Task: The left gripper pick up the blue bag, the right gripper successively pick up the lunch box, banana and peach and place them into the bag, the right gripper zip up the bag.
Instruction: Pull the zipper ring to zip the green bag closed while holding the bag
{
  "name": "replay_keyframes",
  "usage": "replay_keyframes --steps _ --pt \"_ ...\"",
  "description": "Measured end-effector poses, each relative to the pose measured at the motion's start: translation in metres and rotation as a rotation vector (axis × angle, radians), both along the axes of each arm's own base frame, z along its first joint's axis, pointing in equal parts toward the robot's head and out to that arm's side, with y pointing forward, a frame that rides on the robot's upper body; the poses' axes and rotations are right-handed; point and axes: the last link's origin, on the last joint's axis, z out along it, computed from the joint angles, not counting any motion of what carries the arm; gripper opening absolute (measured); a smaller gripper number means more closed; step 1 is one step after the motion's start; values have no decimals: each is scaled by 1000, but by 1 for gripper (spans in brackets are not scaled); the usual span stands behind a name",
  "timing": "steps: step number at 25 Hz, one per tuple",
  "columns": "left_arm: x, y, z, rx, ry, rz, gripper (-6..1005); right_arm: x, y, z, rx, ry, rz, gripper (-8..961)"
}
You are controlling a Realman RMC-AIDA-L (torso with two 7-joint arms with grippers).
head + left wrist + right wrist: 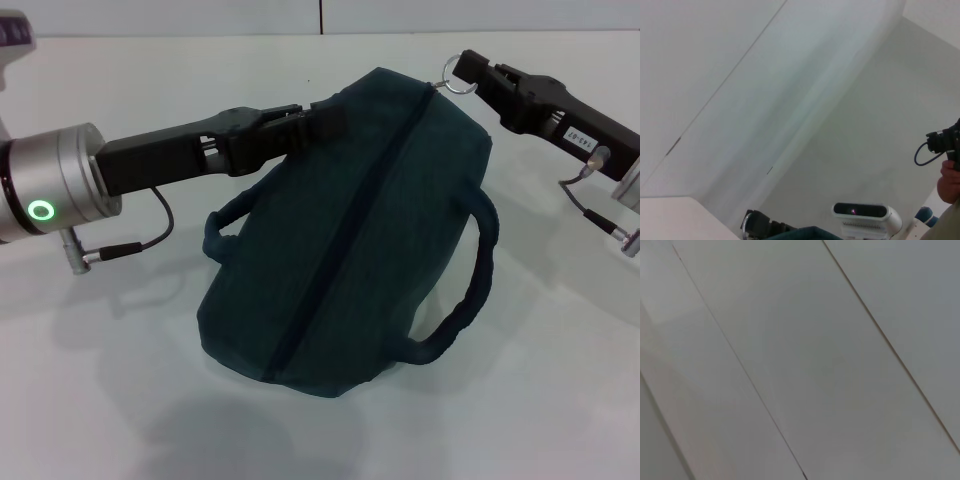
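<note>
Dark teal bag [350,230] zipped closed, left tool [318,122] clamped on its end, right tool [462,72] pinching the zip ring [456,78]

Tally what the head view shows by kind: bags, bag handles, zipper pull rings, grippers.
Bags: 1, the blue bag
Bag handles: 2, one each side
Zipper pull rings: 1, the metal ring
Grippers: 2, the left gripper and the right gripper
Total: 6
</note>
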Motion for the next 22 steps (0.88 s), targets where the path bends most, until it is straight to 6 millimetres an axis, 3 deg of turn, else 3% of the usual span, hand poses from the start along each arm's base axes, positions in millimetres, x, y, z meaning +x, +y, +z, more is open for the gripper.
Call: replay_keyframes --steps 22 --pt "-6 12 -5 47 40 74 146 0 9 -10 -62 -24 -71 112"
